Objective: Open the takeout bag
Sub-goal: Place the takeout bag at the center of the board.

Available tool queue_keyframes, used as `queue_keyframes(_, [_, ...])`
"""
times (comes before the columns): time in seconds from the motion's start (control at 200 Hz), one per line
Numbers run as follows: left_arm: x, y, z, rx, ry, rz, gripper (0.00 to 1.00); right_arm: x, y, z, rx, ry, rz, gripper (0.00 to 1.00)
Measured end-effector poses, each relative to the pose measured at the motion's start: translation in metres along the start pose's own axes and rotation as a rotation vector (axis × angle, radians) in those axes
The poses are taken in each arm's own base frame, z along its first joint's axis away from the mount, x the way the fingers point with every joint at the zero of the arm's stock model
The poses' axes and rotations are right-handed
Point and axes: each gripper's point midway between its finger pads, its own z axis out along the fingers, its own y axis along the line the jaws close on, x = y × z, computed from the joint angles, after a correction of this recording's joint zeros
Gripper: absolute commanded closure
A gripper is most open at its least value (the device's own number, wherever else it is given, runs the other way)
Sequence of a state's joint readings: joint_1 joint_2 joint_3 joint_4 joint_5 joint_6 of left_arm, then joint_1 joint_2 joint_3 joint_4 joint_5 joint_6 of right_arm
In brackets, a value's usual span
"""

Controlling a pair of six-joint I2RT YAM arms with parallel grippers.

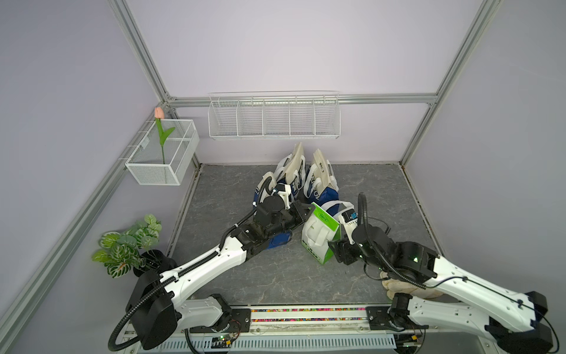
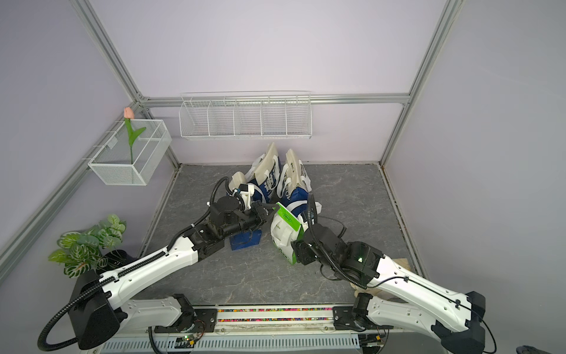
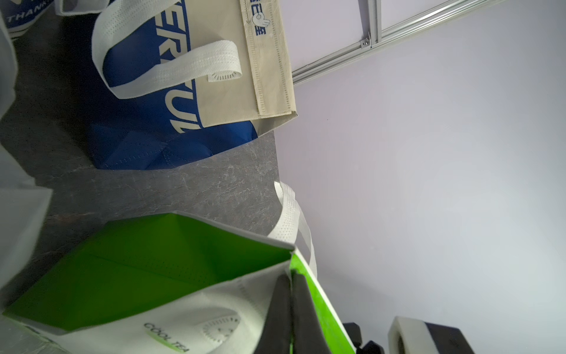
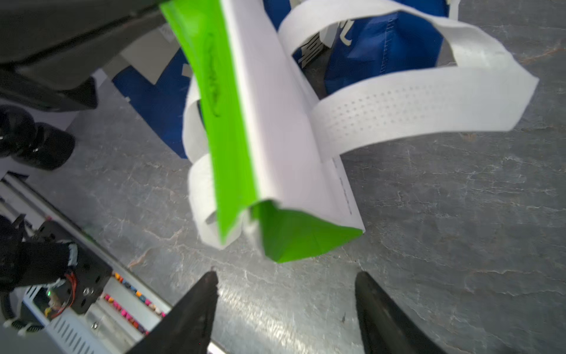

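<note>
The takeout bag (image 1: pixel 317 237) is white outside and green inside and stands mid-table in both top views (image 2: pixel 283 234). My left gripper (image 1: pixel 310 210) reaches in from the left and is shut on the bag's upper rim. In the left wrist view its black fingers (image 3: pixel 280 306) pinch the white-and-green wall, and the green inside (image 3: pixel 147 269) shows through the parted mouth. My right gripper (image 4: pixel 284 275) stands open beside the bag's near right side. Its fingertips are just short of the bag's green corner (image 4: pixel 300 242) and touch nothing. White handles (image 4: pixel 413 104) hang loose.
Three blue-and-beige bags (image 1: pixel 292 174) (image 1: pixel 321 179) stand behind and beside the takeout bag, one of them partly under my left arm. A wire shelf (image 1: pixel 272 119) and a mesh basket (image 1: pixel 171 159) hang on the walls. A plant (image 1: pixel 128 245) stands front left. A pale glove (image 1: pixel 398 286) lies under my right arm.
</note>
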State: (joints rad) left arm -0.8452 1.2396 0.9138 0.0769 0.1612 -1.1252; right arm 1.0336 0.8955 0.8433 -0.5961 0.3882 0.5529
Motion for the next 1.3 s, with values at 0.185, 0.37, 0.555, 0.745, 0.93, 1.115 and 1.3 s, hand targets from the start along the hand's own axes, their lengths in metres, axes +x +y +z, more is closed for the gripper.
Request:
queue_keyframes(0.185, [0.001,0.001,-0.001,0.0,0.001,0.0,1.0,0.002,-0.007,0.017,-0.068,-0.071,0.1,0.27])
queue_keyframes(0.37, [0.0,0.002,-0.002,-0.001,-0.007,0.0,1.0,-0.015,0.002,0.017,-0.176,-0.129,0.153,0.52])
queue_keyframes(0.555, [-0.001,0.0,-0.002,0.01,-0.014,0.001,1.0,-0.015,0.009,0.025,-0.203,-0.119,0.154,0.69])
queue_keyframes(0.745, [-0.001,-0.002,-0.001,0.02,-0.011,0.004,1.0,-0.017,0.004,0.025,-0.188,-0.129,0.152,0.86])
queue_keyframes(0.93, [0.004,-0.005,0.003,0.042,0.005,0.008,1.0,-0.018,-0.005,0.025,-0.163,-0.127,0.162,0.93])
queue_keyframes(1.115, [0.007,-0.005,0.009,0.053,0.021,0.002,1.0,-0.021,-0.017,0.018,-0.108,-0.106,0.157,0.93])
queue_keyframes(1.3, [0.01,-0.009,0.009,0.062,0.035,-0.013,1.0,-0.025,-0.028,0.016,-0.061,-0.097,0.15,0.93])
